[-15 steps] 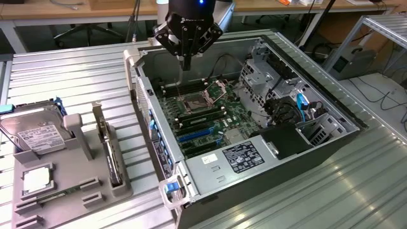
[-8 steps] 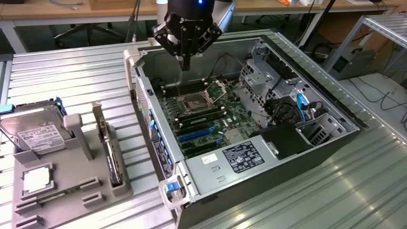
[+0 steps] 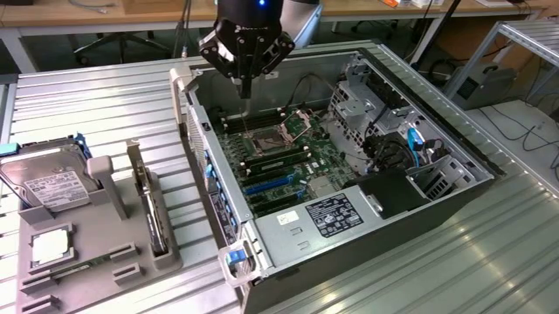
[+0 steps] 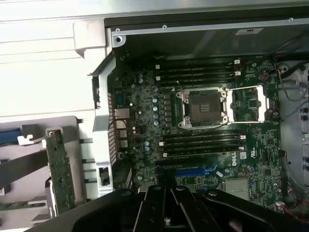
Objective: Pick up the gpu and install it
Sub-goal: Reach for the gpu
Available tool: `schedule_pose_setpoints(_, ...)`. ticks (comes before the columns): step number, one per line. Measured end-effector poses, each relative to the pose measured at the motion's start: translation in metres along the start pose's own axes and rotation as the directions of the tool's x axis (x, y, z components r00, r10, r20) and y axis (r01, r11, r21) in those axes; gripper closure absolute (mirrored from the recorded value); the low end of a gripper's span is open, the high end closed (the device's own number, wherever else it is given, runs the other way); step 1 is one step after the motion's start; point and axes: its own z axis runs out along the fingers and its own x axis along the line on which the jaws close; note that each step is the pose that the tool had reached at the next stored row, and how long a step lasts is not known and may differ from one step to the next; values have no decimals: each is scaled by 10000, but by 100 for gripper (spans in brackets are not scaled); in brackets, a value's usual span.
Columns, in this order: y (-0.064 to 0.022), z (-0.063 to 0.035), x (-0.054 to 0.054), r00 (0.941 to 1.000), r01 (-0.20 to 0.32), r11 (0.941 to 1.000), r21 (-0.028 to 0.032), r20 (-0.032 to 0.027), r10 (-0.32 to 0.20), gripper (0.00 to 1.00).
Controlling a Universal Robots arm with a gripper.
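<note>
1. Exterior view, near left: the gpu stands on edge in a slot of the grey holder tray. It is untouched, and its silver bracket is at the far end. Likely risk: a thin upright card could tip or jam in its slot if it is gripped off-centre.
2. Centre: the open computer case lies on its side. Likely risk: the blue slots on the motherboard sit among dense parts and loose cables. A tilted card could miss its slot or scrape components.
3. Far: the gripper hangs over the case's far end, well apart from the gpu. Its claw is pinched narrow and holds nothing. Likely risk: lowered like this, the tips could strike the board.
4. Containers, nearest first: the tray holds a narrow memory stick, a silver processor chip, the gpu, and a hard drive at its far left.
5. The case holds the motherboard, which has an open, empty processor socket and rows of memory slots. A drive cage with blue cables sits on the right.
</note>
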Motion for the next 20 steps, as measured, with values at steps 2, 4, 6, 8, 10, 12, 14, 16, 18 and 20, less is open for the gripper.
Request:
schedule_pose_setpoints(2, -5, -1, 61, 10000, 1, 10000, 0, 0, -1, 89)
schedule_pose_setpoints(4, -8, -2, 104, 10000, -1, 10000, 0, 0, 1, 89)
schedule_pose_setpoints(6, -11, -1, 143, 10000, -1, 10000, -1, 0, 1, 89)
schedule_pose_setpoints(8, -13, -1, 167, 10000, 0, 10000, -1, 1, 0, 89)
schedule_pose_setpoints(10, -13, -1, 178, 10000, 0, 10000, 0, 0, 0, 89)
schedule_pose_setpoints(12, -18, -3, 231, 10000, 1, 10000, 0, 0, -1, 89)
schedule_pose_setpoints(14, -24, -4, 308, 10000, -1, 10000, -1, 0, 1, 89)
schedule_pose_setpoints(16, -33, -6, 427, 10000, 0, 10000, 0, 0, 0, 89)
schedule_pose_setpoints(18, -40, -8, 523, 10000, 0, 10000, -2, 1, 0, 89)
schedule_pose_setpoints(20, -43, -9, 570, 10000, 1, 10000, -1, 0, -1, 89)
